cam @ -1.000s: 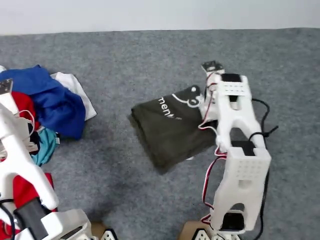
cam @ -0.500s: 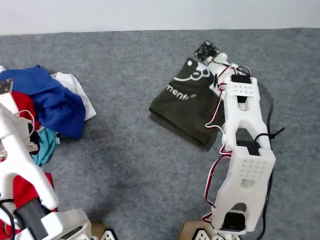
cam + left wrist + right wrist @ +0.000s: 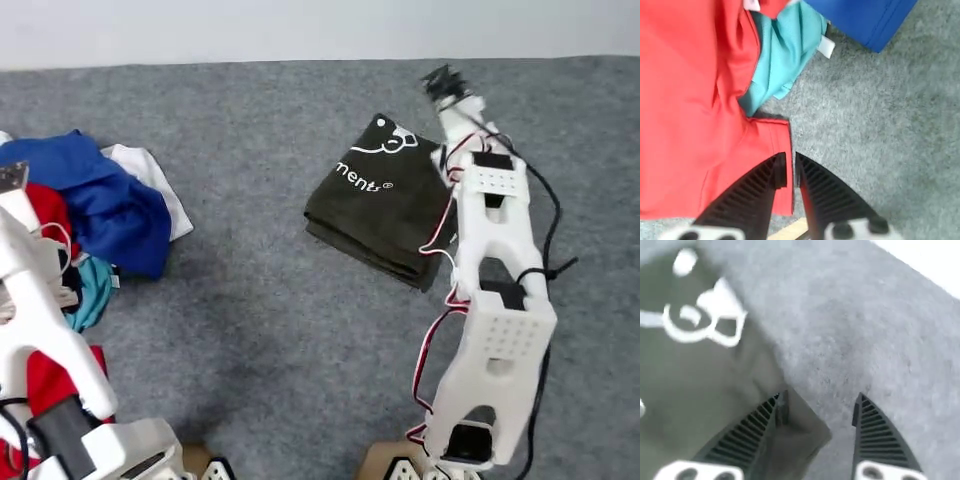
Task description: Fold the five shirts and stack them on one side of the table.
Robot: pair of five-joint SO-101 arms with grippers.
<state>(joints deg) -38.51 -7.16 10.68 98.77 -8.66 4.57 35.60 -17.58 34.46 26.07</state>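
Note:
A folded dark olive shirt (image 3: 385, 205) with white print lies at the table's far right. My right gripper (image 3: 446, 100) is at its far right corner. In the right wrist view that gripper (image 3: 820, 407) is open, low over the olive shirt's (image 3: 705, 370) corner and gripping nothing. Piled at the left edge are a blue shirt (image 3: 110, 205), a white shirt (image 3: 152, 178), a teal shirt (image 3: 92, 290) and a red shirt (image 3: 45, 385). My left gripper (image 3: 790, 159) is shut, above the red shirt's (image 3: 690, 100) edge beside the teal shirt (image 3: 785, 55).
Grey carpet (image 3: 250, 330) covers the table, with bare room in the middle and front. A white wall (image 3: 300, 30) bounds the far edge. The left arm (image 3: 35, 300) stands over the pile, and the right arm (image 3: 490, 300) stretches along the right side.
The right arm carried the olive shirt away from the middle toward the far right and set it down. Its gripper has since let go and moved farther back. The left arm stayed still.

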